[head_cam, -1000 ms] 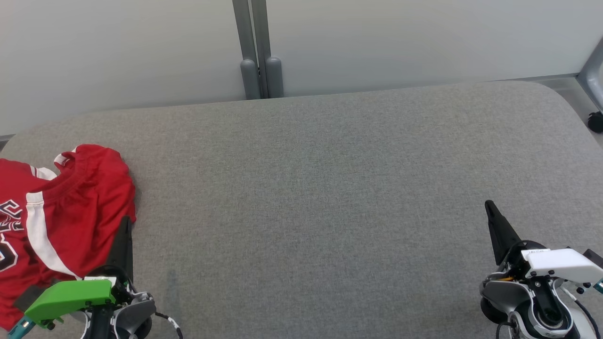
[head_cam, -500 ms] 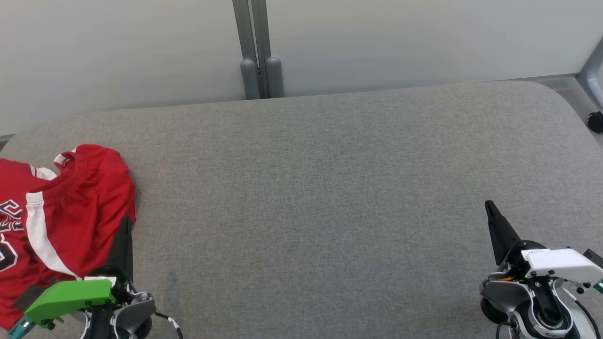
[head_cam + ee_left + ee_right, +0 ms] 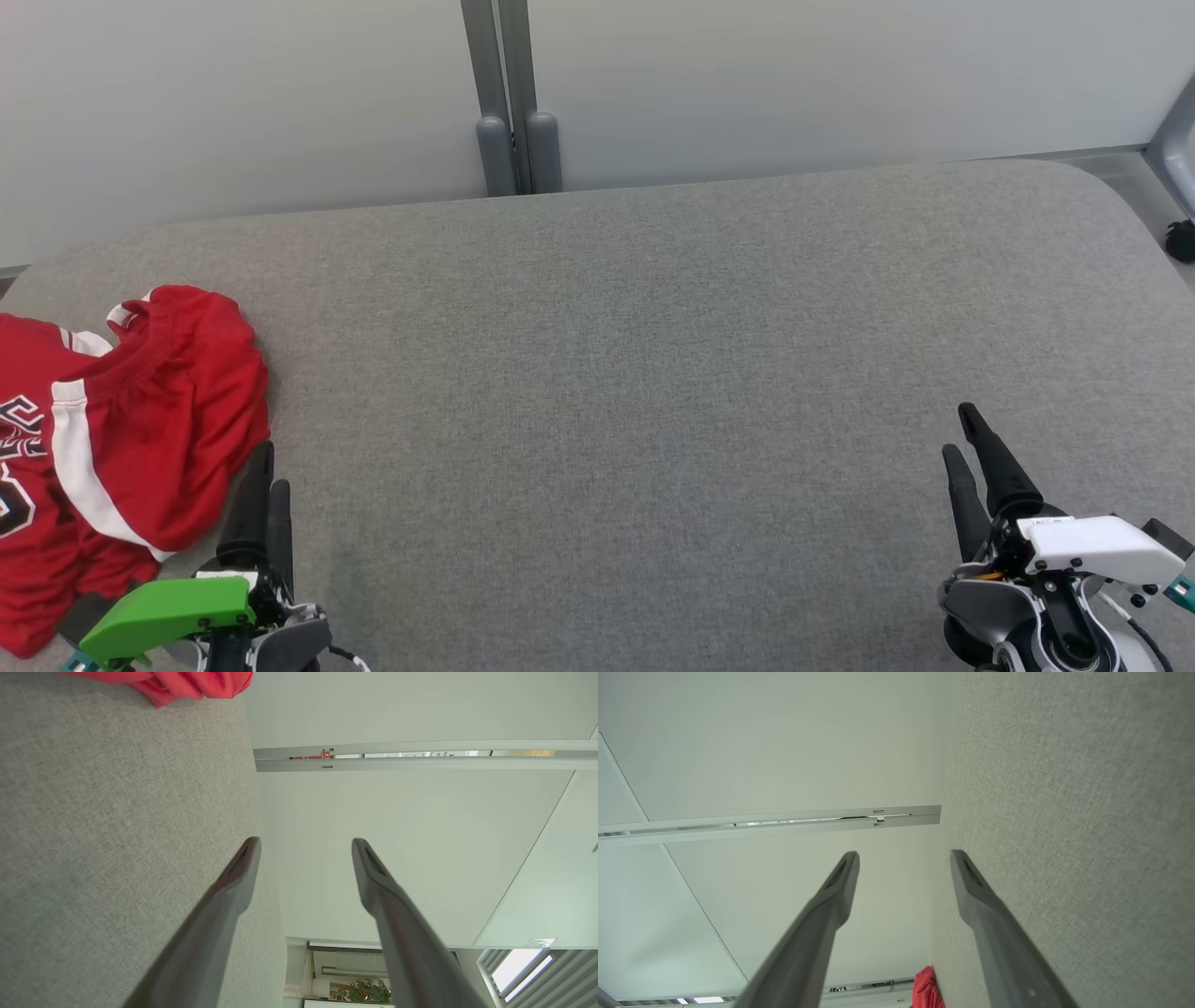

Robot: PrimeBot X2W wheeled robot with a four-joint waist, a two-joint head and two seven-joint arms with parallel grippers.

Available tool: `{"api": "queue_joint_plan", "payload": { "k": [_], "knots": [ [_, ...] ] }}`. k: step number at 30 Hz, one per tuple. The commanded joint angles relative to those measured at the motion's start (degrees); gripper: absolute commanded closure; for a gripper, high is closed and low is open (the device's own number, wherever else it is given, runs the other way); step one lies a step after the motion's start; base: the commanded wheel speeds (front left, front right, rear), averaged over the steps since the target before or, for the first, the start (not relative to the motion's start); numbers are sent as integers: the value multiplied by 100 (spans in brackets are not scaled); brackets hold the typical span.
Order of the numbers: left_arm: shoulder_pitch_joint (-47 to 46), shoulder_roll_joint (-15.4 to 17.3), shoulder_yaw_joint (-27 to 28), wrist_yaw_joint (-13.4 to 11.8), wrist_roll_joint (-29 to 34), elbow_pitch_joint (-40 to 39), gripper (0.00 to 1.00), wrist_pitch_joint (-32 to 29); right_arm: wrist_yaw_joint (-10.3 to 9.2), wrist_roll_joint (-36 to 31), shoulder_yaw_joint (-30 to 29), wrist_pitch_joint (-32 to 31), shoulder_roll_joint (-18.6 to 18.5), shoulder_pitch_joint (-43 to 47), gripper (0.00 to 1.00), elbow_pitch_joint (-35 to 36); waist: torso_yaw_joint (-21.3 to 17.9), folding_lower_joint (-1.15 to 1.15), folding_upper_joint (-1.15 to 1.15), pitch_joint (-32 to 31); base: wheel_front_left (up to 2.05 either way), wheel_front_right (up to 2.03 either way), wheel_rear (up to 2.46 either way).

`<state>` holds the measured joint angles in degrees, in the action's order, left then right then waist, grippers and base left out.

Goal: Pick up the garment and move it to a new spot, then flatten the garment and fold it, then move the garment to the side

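A crumpled red jersey (image 3: pixel 140 420) with white stripes and lettering is seen lying at the left end of the grey fabric-covered table (image 3: pixel 653 373), partly cut off by the view's edge. Just beside its right edge, the left gripper (image 3: pixel 272 467) is held with fingers spread and nothing between them. The right gripper (image 3: pixel 959 431) is found well apart, at the table's right side, likewise spread and empty. Pale wall panels (image 3: pixel 794 75) are seen behind the table.

An office-like room: pale partition panels (image 3: pixel 794 84) joined by a grey metal post (image 3: pixel 509 93), a potted plant (image 3: pixel 369 991) beyond.
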<state>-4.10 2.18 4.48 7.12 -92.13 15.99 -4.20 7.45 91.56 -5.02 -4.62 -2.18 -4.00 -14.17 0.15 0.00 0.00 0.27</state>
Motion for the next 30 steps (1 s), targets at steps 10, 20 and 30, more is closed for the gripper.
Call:
{"api": "queue_joint_plan", "payload": {
  "k": [10, 20, 30],
  "knots": [
    [-225, 31, -135, 21, 625, -228, 0, 299, 2, -290, 286, 333, -168, -80, 0, 406, 15, 0, 0, 9, 0, 0, 0],
    [-258, 40, -190, 25, 1935, -399, 0, 556, 2, -1257, 393, 593, -182, -107, 0, 599, 20, 0, 0, 19, 0, 0, 0],
    [-223, 47, -458, -245, 3701, -504, 0, 762, 2, -2540, 477, 800, -219, -99, 0, 780, 33, 0, 0, 24, 0, 0, 0]
  ]
}}
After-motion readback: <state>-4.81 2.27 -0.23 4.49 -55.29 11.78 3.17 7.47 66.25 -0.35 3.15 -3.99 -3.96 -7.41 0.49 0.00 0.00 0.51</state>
